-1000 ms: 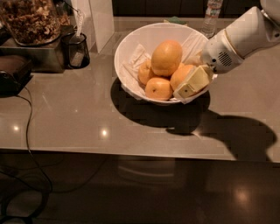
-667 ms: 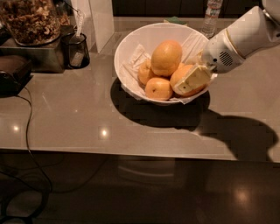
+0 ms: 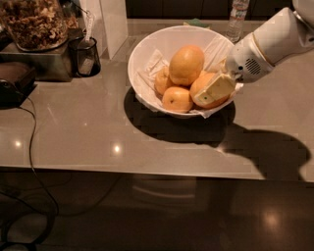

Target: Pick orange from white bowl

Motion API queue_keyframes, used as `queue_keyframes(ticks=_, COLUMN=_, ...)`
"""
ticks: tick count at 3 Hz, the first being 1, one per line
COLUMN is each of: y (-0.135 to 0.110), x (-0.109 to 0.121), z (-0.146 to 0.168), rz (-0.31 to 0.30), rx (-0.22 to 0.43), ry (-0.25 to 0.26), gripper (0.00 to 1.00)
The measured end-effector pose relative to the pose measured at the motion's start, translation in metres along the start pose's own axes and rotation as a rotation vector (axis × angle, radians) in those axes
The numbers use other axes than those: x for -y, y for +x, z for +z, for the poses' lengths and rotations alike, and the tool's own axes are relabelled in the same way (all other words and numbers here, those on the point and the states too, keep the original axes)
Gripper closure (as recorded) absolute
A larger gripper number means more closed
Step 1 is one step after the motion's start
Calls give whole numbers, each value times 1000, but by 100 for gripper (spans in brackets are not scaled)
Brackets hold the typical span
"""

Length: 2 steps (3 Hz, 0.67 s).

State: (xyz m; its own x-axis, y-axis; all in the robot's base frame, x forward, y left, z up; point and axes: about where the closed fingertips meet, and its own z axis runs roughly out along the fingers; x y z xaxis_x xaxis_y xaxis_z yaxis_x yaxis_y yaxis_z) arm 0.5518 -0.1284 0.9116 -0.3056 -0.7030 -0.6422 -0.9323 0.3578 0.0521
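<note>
The white bowl (image 3: 147, 54) stands on the counter, lined with crumpled white paper and holding several orange fruits. The orange (image 3: 201, 82) is the broad, round one at the bowl's right side. A taller egg-shaped fruit (image 3: 186, 63) rests on top in the middle, with two smaller oranges (image 3: 176, 99) to the front left. My gripper (image 3: 212, 90) reaches in over the right rim and lies against the front of the orange, covering part of it. The white arm (image 3: 274, 41) runs up to the right.
A glass jar of nuts (image 3: 34, 22) on a metal box, a dark cup (image 3: 84, 56) and a white upright panel (image 3: 110, 24) stand at the back left. A black cable (image 3: 32, 127) trails over the counter's left front. A water bottle (image 3: 238, 14) stands behind the bowl.
My gripper has shifted slightly left and in against the orange. The fruits and bowl have stayed in place.
</note>
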Motion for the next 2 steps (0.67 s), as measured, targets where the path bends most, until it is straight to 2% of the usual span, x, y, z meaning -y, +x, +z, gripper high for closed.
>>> queue_keyframes(ticks=1, y=0, x=0, z=0, rz=0, rx=0, ry=0, gripper=100)
queue_keyframes(ticks=2, y=0, x=0, z=0, rz=0, rx=0, ry=0, gripper=100)
